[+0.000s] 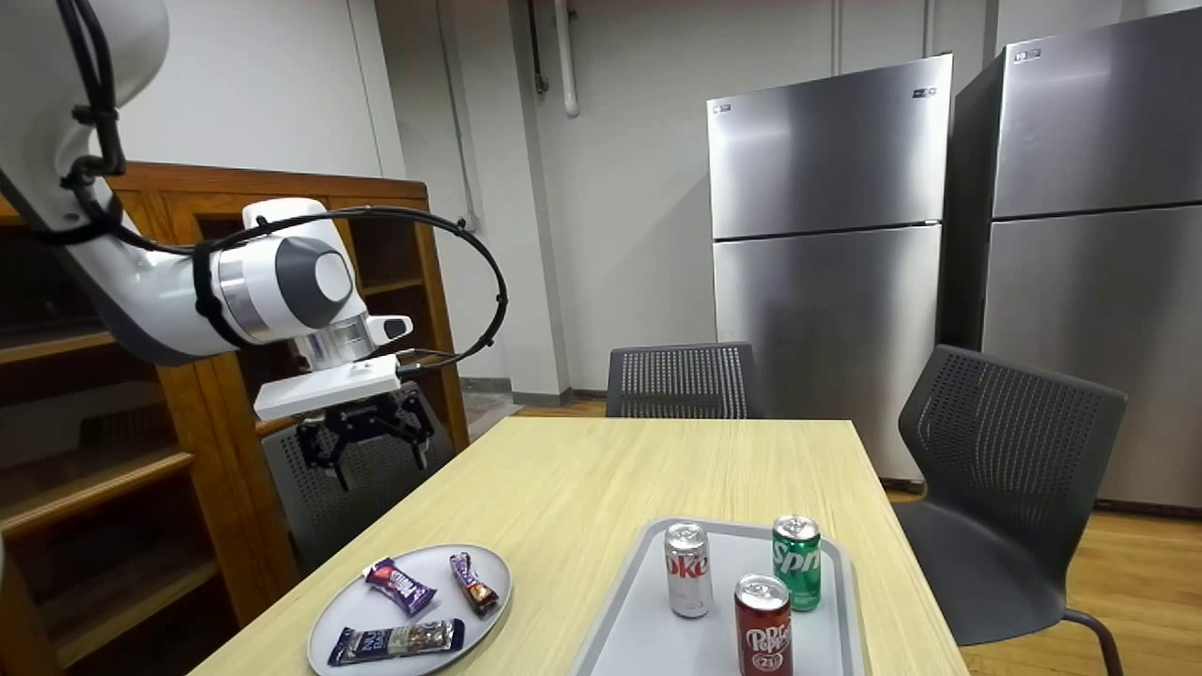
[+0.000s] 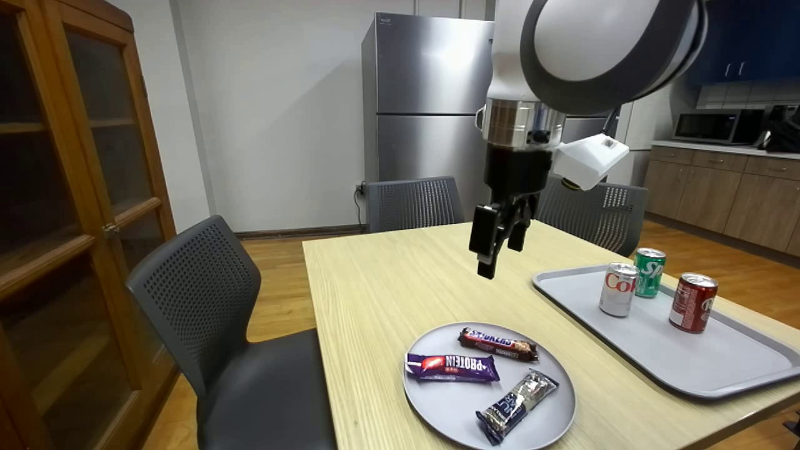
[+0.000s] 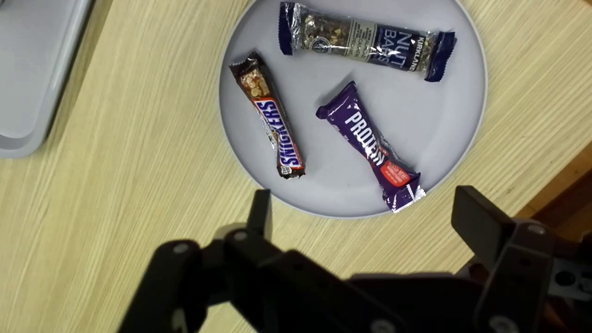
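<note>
Gripper [image 3: 364,201]: we see its fingers [image 3: 481,223] spread wide apart, holding nothing, higher than the counter [image 1: 657,469].
Purple protein bar [image 3: 371,144]: on the plate [image 3: 333,187], its long axis slanting in the wrist view from upper left to lower right; the end by its red panel reaches the rim and points toward the gripper. We find it below and beyond the fingers, untouched.
Snickers bar [image 3: 269,119]: same plate, steeper slant, lower end toward the finger at that view's left.
Kirkland nut bar [image 3: 363,41]: farthest of the three bars from the gripper, lying nearly crosswise there.
Tray [image 2: 650,356]: beside the plate, apart from it; we count a Dr Pepper can [image 1: 763,626], silver Coke can [image 1: 688,570] and Sprite can [image 1: 798,563], all upright.
Dark grey chair [image 1: 681,380]: at the counter's far edge, a steel refrigerator [image 1: 826,150] behind.
</note>
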You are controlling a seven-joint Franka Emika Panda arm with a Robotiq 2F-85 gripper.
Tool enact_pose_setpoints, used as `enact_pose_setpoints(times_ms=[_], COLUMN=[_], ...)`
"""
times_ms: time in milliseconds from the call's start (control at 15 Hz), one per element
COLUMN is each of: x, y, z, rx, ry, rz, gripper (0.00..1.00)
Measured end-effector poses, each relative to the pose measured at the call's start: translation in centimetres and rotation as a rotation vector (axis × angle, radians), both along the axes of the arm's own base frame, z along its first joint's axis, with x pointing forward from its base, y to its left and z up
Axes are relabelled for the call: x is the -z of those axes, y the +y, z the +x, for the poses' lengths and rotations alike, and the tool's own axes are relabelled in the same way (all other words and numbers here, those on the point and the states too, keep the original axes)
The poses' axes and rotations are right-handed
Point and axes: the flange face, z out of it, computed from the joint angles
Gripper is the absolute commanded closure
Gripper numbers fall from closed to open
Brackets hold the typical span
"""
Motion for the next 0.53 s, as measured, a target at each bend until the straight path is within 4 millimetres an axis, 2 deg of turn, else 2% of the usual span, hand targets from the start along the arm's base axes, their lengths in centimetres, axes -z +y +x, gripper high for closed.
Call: enact_pose_setpoints(times_ms=[533], x=[4.4], y=[1.9], z=[-0.7], rx=[-0.148], ry=[0.014], rz=[-0.037], gripper=[0.0])
